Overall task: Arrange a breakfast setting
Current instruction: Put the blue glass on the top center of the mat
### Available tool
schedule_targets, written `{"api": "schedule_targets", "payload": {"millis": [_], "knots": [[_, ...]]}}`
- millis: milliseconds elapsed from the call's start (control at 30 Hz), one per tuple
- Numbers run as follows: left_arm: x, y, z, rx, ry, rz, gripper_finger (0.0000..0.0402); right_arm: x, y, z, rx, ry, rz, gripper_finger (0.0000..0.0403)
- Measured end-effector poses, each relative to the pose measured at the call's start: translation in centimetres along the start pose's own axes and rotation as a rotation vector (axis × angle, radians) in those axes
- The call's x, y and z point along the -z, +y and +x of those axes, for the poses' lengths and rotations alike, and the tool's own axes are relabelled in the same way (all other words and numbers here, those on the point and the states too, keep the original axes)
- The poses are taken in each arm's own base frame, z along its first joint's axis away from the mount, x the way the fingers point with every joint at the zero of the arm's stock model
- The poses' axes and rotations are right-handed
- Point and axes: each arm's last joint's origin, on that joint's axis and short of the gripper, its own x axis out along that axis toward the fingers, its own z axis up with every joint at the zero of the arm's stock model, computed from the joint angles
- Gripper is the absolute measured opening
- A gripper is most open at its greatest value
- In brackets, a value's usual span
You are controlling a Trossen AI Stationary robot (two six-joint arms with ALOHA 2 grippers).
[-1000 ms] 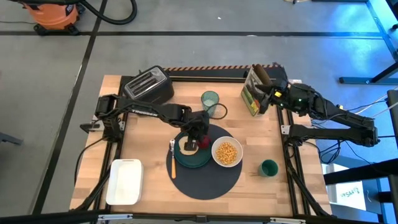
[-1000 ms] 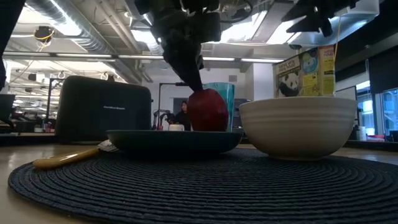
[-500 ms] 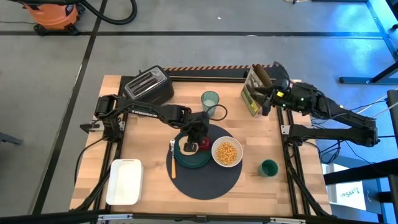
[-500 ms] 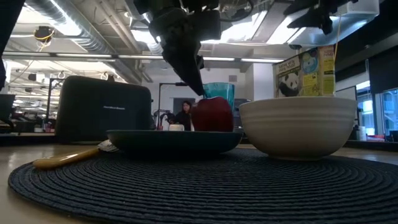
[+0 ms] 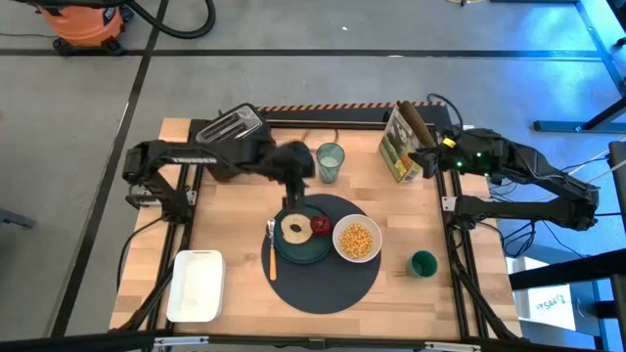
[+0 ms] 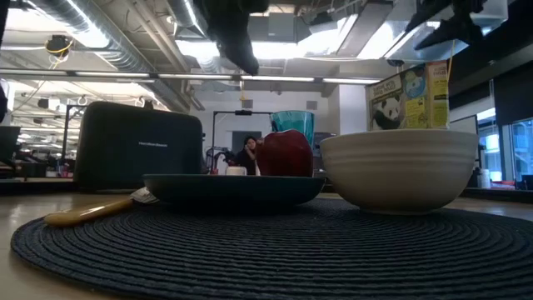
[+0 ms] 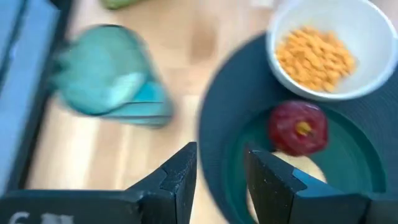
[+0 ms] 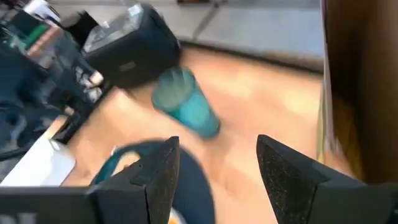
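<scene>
A red apple and a bagel lie on the dark teal plate. The plate rests on the round dark mat. A white bowl of yellow cereal stands on the mat to the plate's right. A small utensil lies at the plate's left. The green tumbler stands upright on the wood beyond the mat. My left gripper is open and empty. It hangs above the table between the toaster and the tumbler, clear of the apple. My right gripper is open and empty by the cereal box.
A black toaster stands at the far left and a cereal box at the far right. A small dark green cup stands near the right edge. A white rectangular tray lies at the near left corner.
My left gripper has set the apple down on the plate beside the bagel and let it go. It has then risen and drawn back toward the table's far left, over the space between toaster and tumbler. The apple stays upright on the plate.
</scene>
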Motion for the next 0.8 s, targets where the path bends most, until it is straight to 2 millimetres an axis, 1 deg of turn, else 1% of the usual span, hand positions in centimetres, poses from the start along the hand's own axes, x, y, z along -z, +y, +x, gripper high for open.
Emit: {"api": "schedule_targets", "payload": {"millis": [100,200,300,433,533,633,800], "knots": [[0.2,1.5,-2.0,-0.03,-0.039,-0.069,0.0125,0.8,0.0,0.1,0.004,0.086,0.061,0.0205],[0.6,2.6,-3.6,-0.068,-0.057,-0.117,0.0125,1.4,0.6,0.3,-0.005,0.138,0.084,0.0205],[1.1,3.5,-4.8,-0.121,-0.053,-0.155,0.0125,2.0,1.6,0.7,-0.027,0.166,0.088,0.0205],[2.1,4.4,-5.8,-0.152,-0.007,-0.207,0.0125,3.2,3.3,1.4,-0.045,0.213,0.083,0.0205],[3.4,4.6,-5.2,-0.152,0.039,-0.239,0.0125,4.4,4.4,2.0,-0.028,0.266,0.088,0.0205],[5.0,4.2,-4.0,-0.143,0.095,-0.237,0.0125,6.1,5.5,2.7,0.012,0.346,0.088,0.0205],[7.0,3.3,-2.1,-0.058,0.153,-0.28,0.0125,9.6,7.0,3.4,0.103,0.568,0.077,0.0205]]}}
